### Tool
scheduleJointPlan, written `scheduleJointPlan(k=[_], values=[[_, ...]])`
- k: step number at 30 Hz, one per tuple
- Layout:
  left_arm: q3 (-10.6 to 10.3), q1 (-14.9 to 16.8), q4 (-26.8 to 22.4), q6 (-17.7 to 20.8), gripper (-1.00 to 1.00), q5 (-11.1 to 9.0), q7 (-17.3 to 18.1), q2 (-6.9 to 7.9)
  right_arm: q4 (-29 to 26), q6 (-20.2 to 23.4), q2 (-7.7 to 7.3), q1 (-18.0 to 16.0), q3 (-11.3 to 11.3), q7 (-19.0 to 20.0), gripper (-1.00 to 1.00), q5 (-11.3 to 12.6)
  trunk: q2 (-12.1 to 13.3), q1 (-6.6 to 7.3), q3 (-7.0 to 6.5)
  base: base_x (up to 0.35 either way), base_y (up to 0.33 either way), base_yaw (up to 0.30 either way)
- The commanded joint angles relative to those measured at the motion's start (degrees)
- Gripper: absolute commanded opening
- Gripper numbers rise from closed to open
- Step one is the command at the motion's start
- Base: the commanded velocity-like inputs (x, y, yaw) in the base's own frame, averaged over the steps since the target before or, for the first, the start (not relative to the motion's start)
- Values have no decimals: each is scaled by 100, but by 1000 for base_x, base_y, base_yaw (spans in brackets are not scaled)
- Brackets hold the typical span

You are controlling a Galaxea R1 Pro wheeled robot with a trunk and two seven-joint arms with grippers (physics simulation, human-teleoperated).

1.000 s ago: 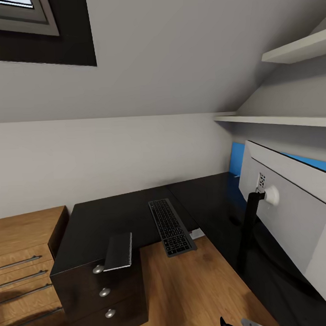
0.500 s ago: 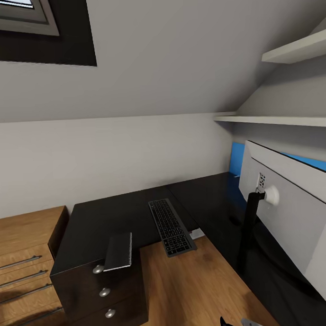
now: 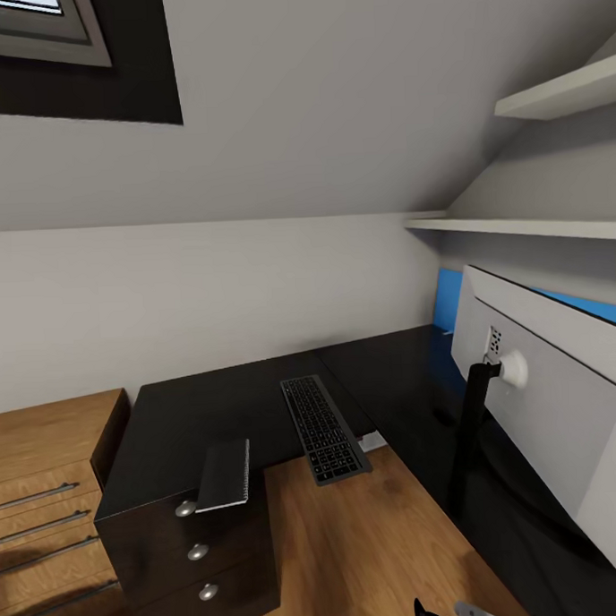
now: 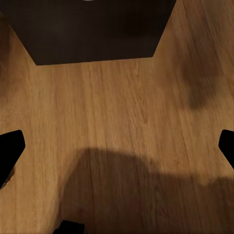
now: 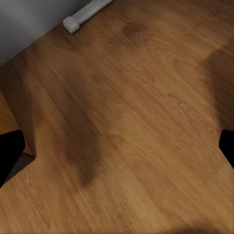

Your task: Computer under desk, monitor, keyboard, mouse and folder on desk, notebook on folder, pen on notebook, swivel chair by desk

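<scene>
L-shaped desk corner seen from above; arms low over plank floor.

Desk (image 3: 214, 411): glossy black top, black drawers with round silver knobs at its near end. Monitor (image 3: 545, 405) on the desk's right wing, pale grey back toward camera, slim black stand, near edge cut off by the frame. Keyboard (image 3: 323, 427): flat, black, dark grey keys, near end overhanging the desk's inner edge. Dark notebook (image 3: 225, 475), spiral-bound, overhangs the edge above the drawers. Blue strip behind the monitor, mostly hidden; cannot identify. Left gripper (image 4: 117, 146): black fingertips at opposite frame edges, spread wide, nothing between. Right gripper (image 5: 117, 146): same, spread wide over wood floor (image 5: 126, 122).
</scene>
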State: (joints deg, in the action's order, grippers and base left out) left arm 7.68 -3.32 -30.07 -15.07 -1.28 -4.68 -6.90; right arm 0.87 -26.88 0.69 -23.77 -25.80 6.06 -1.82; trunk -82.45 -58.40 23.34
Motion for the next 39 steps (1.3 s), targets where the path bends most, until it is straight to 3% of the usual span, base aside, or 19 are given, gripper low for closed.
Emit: scheduleJointPlan(k=[1,16,39], values=[[14,-2,-8,-9,100,-13,2,-4,9,-21,3,-5,-51,26,100,-10,-3,0,10,0,0,0],[2,-2,-12,-50,100,-9,2,-4,10,-21,19,-5,-56,18,100,9,-3,0,135,0,0,0],[9,-2,-8,-58,100,-13,2,4,10,-20,16,-5,-56,25,100,-11,919,505,-237,0,0,0]])
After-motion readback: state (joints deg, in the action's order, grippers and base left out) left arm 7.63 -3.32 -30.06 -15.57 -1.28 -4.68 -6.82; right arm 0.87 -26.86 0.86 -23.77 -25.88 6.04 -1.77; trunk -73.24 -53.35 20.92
